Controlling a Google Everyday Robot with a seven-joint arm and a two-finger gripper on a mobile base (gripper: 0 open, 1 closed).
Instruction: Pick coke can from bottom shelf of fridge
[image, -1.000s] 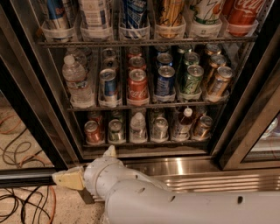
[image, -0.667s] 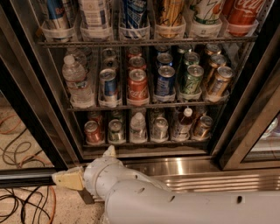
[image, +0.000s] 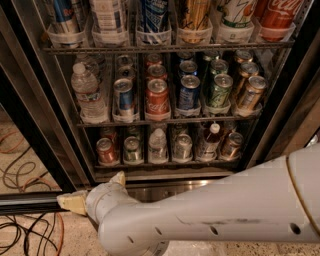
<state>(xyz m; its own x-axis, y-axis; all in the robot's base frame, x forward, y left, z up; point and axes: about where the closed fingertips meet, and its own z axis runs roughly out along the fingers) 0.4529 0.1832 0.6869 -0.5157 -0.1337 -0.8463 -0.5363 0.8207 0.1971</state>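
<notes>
In the camera view, your hand (image: 80, 202) sits low at the left end of the white arm (image: 210, 210). You cannot tell from here whether it is wide or narrow. The coke can (image: 106, 150) stands above and slightly right of the hand and farther in. It is leftmost on the bottom shelf (image: 165, 163) of the fridge (image: 170, 186), well apart from the hand. Since a second ago the arm's near section has swung higher on the right, while the hand has barely shifted. The reach looks only set up: you must yet raise the hand to shelf height.
</notes>
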